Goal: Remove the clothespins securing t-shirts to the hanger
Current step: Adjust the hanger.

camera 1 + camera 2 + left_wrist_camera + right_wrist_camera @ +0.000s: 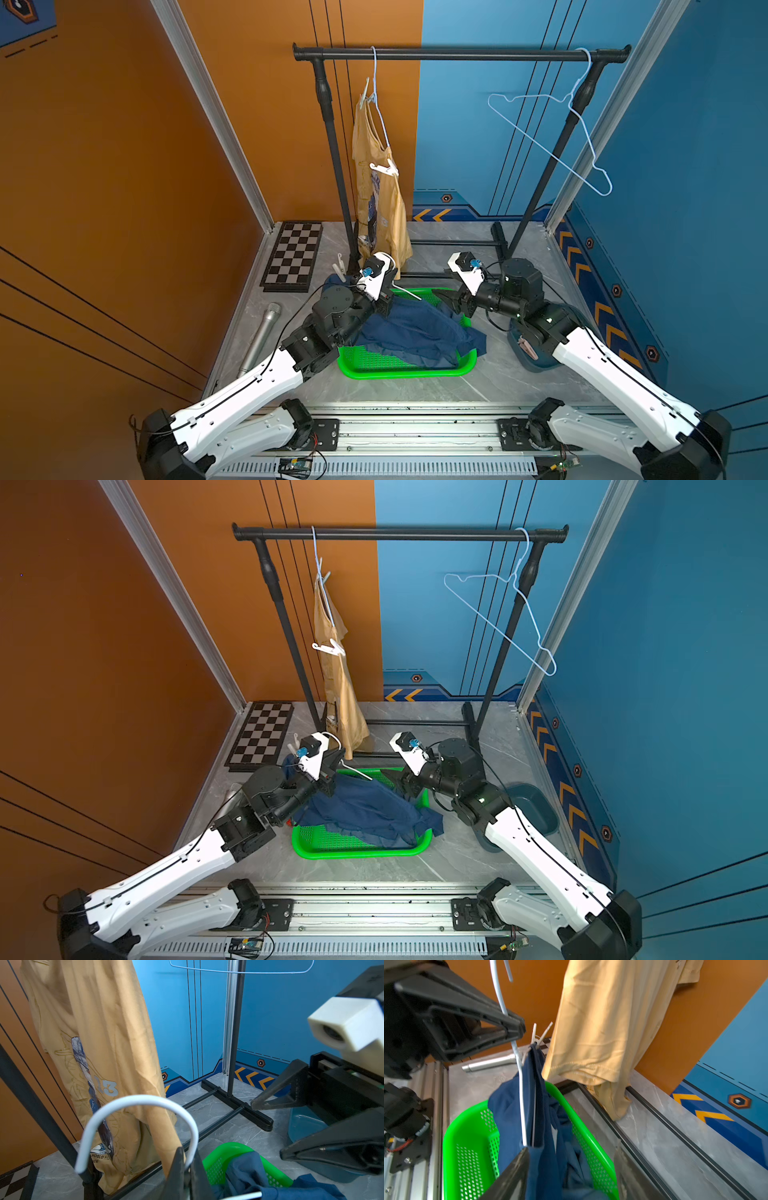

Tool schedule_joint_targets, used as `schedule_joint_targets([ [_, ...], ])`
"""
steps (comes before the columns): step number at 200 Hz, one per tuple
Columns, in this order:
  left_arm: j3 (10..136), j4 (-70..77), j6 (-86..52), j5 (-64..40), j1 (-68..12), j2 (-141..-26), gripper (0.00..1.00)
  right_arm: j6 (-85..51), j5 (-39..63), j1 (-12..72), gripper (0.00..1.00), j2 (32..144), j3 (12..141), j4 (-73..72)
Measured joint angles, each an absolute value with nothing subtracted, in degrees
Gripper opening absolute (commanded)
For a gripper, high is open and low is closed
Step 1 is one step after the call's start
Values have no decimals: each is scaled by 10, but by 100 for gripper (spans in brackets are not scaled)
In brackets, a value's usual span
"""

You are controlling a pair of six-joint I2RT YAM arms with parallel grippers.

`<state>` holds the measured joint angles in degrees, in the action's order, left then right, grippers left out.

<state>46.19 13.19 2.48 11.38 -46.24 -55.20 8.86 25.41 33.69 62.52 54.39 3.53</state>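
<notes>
Cream clothespin (545, 1031) just beside left jaws gripping hanger (520, 1084).

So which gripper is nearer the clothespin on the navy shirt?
Left. The left gripper, clamped on the hanger, sits right beside the clothespin; the right gripper stands open across the basket from it.

A mustard-yellow printed t-shirt (380, 199) hangs limp on a pale blue wire hanger (381, 118), a white plastic clothespin (386, 168) clipped midway down. A dark navy t-shirt (415, 332) slumps into a green basket (395, 371), a cream clothespin (536, 1040) pinning it to a white hanger (522, 1105).
</notes>
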Motion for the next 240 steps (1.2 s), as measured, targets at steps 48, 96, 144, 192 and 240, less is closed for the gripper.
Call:
schedule_joint_targets([
  [48, 482, 120, 25, 132, -480, -557, 0, 49, 295, 383, 60, 708, 549, -65],
  [96, 483, 109, 27, 148, -493, -557, 0, 33, 318, 406, 49, 769, 578, -112],
  [144, 484, 108, 32, 153, -493, -557, 0, 12, 335, 427, 36, 801, 606, -153],
  [192, 484, 108, 34, 156, -494, -557, 0, 8, 345, 429, 24, 827, 623, -157],
  [240, 484, 107, 34, 162, -495, -554, 10, 18, 348, 432, 0, 832, 634, -151],
])
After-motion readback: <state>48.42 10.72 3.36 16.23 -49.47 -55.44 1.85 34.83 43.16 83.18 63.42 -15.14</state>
